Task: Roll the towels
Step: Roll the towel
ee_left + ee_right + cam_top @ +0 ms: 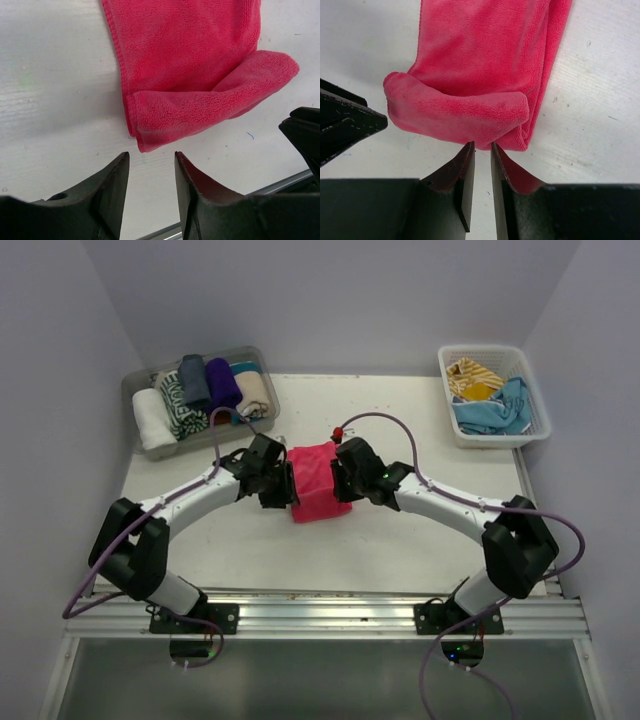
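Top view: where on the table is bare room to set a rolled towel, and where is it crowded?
Widest free patch: the near strip between the pink towel and the front rail. Also bare: the back edge between the clear tray and the white basket. Crowded centre, where the left fingers and right fingers flank the towel.

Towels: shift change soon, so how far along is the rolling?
Done: several rolled towels in the clear tray. In hand: the hot pink towel on the table, near end turned over once, left gripper open just short of it, right gripper narrowly open at the fold. Remaining: a yellow striped towel and a light blue towel, unrolled in the white basket.
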Action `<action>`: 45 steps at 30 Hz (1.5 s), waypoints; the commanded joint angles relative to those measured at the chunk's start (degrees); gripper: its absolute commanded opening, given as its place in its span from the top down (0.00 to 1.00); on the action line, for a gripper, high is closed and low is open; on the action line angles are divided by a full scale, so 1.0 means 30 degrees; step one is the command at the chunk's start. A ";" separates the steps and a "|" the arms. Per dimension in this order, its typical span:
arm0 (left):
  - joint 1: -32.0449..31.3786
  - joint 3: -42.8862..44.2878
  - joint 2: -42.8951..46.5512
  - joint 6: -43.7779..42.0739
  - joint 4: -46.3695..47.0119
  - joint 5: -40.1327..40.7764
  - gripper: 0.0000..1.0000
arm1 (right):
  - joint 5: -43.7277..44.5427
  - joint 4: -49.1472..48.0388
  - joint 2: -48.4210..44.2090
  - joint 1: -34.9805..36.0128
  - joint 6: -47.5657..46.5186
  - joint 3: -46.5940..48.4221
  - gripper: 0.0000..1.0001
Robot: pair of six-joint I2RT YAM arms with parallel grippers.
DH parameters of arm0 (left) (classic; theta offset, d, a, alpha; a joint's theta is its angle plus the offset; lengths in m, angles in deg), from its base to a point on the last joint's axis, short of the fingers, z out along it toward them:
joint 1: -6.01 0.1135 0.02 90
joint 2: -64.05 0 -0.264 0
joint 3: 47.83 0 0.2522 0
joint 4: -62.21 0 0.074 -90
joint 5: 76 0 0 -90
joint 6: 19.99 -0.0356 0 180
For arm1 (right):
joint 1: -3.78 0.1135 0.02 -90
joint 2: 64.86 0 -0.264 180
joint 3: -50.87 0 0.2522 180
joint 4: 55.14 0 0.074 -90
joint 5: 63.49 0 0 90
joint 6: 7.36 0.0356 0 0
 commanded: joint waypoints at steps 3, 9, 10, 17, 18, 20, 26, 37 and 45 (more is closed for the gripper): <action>-0.0044 0.0183 -0.0922 -0.0694 0.2337 -0.1494 0.60 | -0.0545 0.0461 0.1118 -0.0086 -0.0603 0.1451 0.79; -0.0073 0.1528 -0.3292 -0.1220 0.2749 -0.1378 0.74 | -0.1132 0.0286 0.1559 -0.0086 -0.0515 0.1598 0.80; -0.0044 0.1792 -0.3559 -0.1280 0.2720 -0.1291 0.78 | -0.1103 0.0287 0.1647 -0.0086 -0.0573 0.1686 0.78; -0.0044 0.3727 -0.4471 -0.1310 0.2076 -0.0588 0.82 | -0.0050 0.0432 0.2875 -0.0202 -0.1013 0.2886 0.76; -0.0015 0.3757 -0.4412 -0.1251 0.2017 -0.0500 0.82 | 0.0474 0.0781 0.3313 -0.0291 -0.1013 0.3091 0.77; -0.0044 0.3874 -0.4237 -0.1193 0.1900 -0.0265 0.79 | 0.0829 0.0989 0.3726 -0.0670 -0.0810 0.3444 0.79; -0.0015 0.4343 -0.4207 -0.1339 0.1460 0.0204 0.78 | 0.1360 0.0932 0.5483 -0.1053 -0.0895 0.4556 0.78; -0.0102 0.3378 -0.2156 -0.0811 0.0991 0.0938 0.52 | -0.0342 0.0256 0.6863 -0.1082 -0.1453 0.5612 0.77; -0.0131 0.2615 -0.3414 -0.0782 0.2542 -0.0763 0.79 | 0.0565 0.0433 0.4288 -0.1112 -0.1803 0.4794 0.75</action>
